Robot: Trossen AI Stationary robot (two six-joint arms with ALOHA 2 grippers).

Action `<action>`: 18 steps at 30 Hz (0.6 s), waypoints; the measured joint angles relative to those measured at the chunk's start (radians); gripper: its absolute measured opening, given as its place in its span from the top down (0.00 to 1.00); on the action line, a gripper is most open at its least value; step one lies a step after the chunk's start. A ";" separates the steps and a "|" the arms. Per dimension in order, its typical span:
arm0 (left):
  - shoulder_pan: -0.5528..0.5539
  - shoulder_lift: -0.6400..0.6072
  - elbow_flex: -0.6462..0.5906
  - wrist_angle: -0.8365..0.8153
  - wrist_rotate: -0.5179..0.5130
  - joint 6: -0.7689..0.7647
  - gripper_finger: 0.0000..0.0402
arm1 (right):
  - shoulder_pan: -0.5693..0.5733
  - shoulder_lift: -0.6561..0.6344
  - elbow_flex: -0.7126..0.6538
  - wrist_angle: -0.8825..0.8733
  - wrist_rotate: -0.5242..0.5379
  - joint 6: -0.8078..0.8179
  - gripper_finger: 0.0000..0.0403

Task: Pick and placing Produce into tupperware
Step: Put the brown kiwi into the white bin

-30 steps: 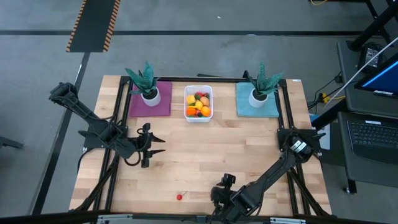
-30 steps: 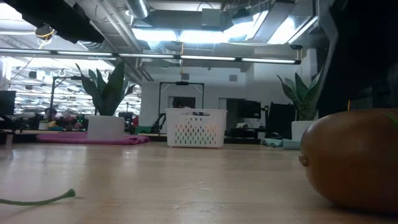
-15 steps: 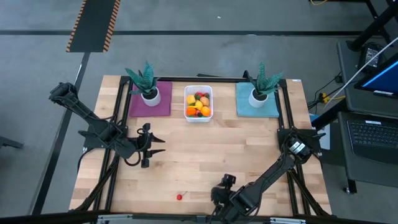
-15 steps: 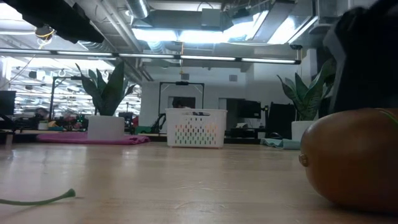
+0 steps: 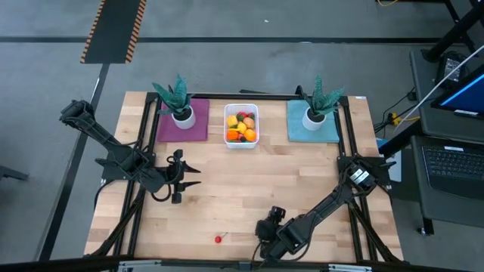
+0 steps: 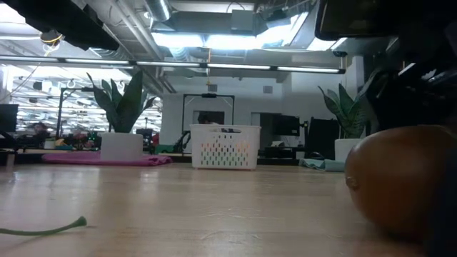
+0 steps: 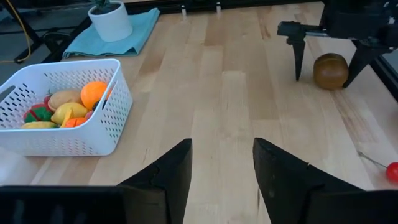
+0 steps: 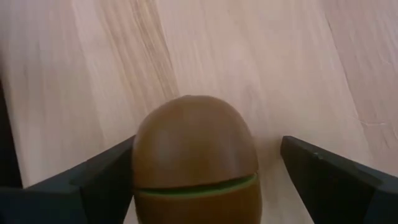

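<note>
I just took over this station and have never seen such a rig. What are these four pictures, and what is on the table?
Two dark robot arms work at a wooden table. One picture looks straight down, one looks level across the tabletop, and one sits on each wrist. The right gripper, open, straddles a brown kiwi on the table near the front edge; it is not gripped yet. The left gripper waits open at the left side. At the back stands the white tub, already holding produce, between two potted plants on purple and teal mats. A red cherry lies loose near the front edge.
</note>
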 joint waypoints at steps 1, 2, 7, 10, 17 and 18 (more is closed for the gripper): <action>0.000 0.000 0.000 -0.001 0.000 0.000 0.60 | -0.002 -0.001 -0.005 0.000 -0.004 0.000 0.06; 0.000 0.000 0.000 -0.001 0.000 0.000 0.60 | -0.004 -0.002 -0.009 0.002 -0.006 0.000 0.06; 0.000 0.000 0.000 -0.007 0.000 0.000 0.62 | -0.006 -0.003 -0.013 0.002 -0.011 -0.003 0.06; 0.000 0.000 0.000 -0.007 0.000 0.000 0.63 | -0.006 -0.003 -0.013 0.000 -0.013 -0.003 0.07; 0.000 0.000 0.000 -0.007 0.000 0.000 0.65 | -0.010 -0.003 -0.013 -0.011 -0.031 -0.005 0.21; 0.000 0.000 0.000 -0.007 0.000 0.000 0.65 | -0.011 -0.003 -0.013 -0.012 -0.031 -0.005 0.24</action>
